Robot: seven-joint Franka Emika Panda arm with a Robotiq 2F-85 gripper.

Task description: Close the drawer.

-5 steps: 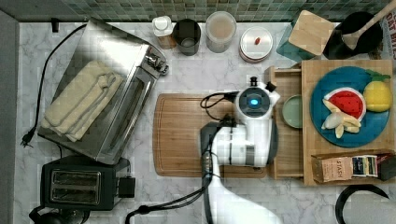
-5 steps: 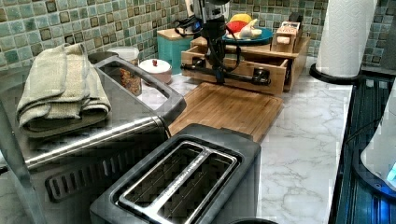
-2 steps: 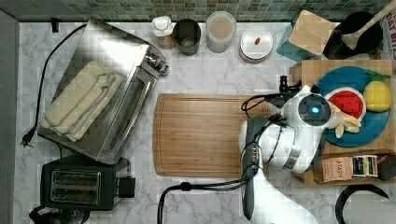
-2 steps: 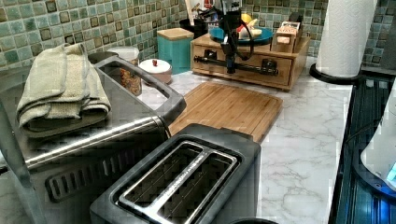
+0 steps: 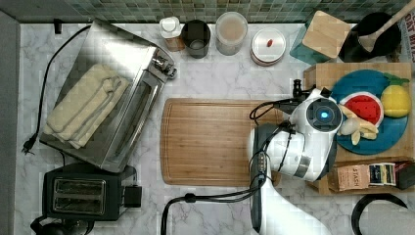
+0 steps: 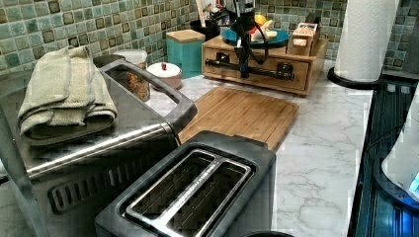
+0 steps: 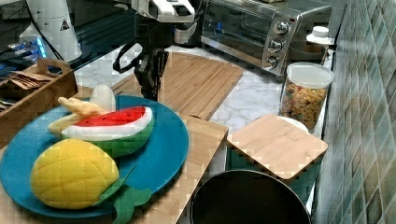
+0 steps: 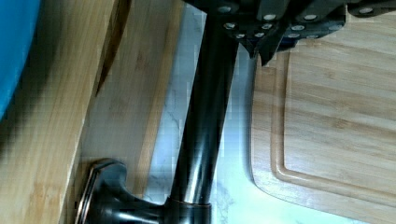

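The drawer (image 6: 296, 81) sits pushed into the wooden box (image 5: 318, 73), its light-wood front flush with the box face. A dark bar handle (image 6: 264, 72) runs across that front, and the same handle (image 8: 205, 116) stands out from the drawer's front (image 8: 130, 93) in the wrist view. My gripper (image 6: 243, 66) hangs upright near the handle's middle, fingers pointing down. The fingertips (image 8: 259, 50) are shut together beside the bar, on the cutting-board side, with nothing between them. In the right view my gripper (image 7: 150, 84) stands just past the box's edge.
A bamboo cutting board (image 5: 210, 142) lies in front of the box. A blue plate (image 5: 391, 137) with toy fruit and a tea caddy (image 5: 367, 176) sit on the box top. Toaster oven (image 5: 107, 112), toaster (image 5: 80, 196), jars (image 5: 231, 32) and a paper-towel roll (image 6: 365, 37) ring the counter.
The drawer has gone from pulled out over the cutting board to fully inside the box. My arm moved with it toward the top view's right.
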